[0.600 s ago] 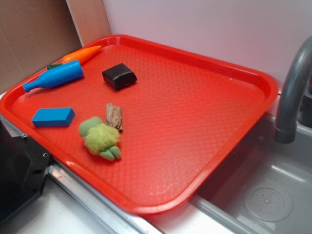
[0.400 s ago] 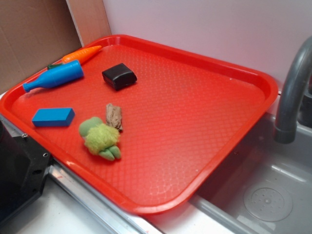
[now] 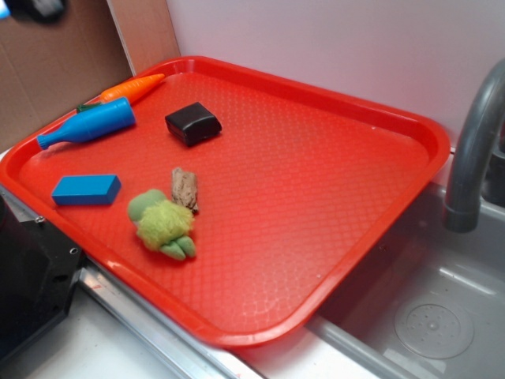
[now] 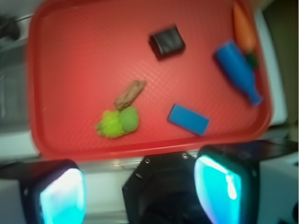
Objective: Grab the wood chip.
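The gripper (image 4: 140,191) is released: in the wrist view its 2 fingers (image 4: 63,196) stand well apart at the lower edge of the picture, nothing between them, high above the near rim of the red tray (image 3: 316,197). In the exterior view only a dark, blurred part of the gripper (image 3: 35,8) shows at the top left corner. The wood chip (image 3: 185,188) (image 4: 131,94) lies flat on the tray floor in the left half, touching the upper right side of the green plush toy (image 3: 162,223) (image 4: 119,122). A blue block (image 3: 87,189) (image 4: 188,119) lies left of the plush toy, apart from it. A dark glossy block (image 3: 193,122) (image 4: 167,41) sits farther back, well apart from the chip. A blue toy bottle (image 3: 91,124) (image 4: 237,70) and an orange carrot (image 3: 130,88) (image 4: 244,25) lie side by side along the far left rim. A grey tap (image 3: 473,150) rises over the sink (image 3: 434,324) right of the tray
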`<state>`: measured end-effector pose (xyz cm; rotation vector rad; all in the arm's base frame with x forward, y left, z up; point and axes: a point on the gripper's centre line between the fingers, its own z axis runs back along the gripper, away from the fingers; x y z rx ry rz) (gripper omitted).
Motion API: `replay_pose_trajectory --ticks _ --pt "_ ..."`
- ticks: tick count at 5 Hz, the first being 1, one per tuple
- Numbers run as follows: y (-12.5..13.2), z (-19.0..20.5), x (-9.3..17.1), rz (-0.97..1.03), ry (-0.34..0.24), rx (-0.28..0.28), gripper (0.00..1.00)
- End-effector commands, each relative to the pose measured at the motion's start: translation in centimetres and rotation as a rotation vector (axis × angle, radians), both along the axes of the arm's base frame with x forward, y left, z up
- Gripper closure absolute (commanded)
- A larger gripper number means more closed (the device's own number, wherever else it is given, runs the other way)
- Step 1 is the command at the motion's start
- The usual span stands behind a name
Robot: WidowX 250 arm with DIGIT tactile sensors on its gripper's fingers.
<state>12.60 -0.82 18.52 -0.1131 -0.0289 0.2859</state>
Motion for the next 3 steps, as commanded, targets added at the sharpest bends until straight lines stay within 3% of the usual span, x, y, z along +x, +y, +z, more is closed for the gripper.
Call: replay_pose_trajectory --ticks 1,3 --pt "1.2 -9.1 4.1 0.337 -0.102 0.033 0.00" --pt "-0.9 -15.6 7.5 0.270 -0.001 0.077 0.00"
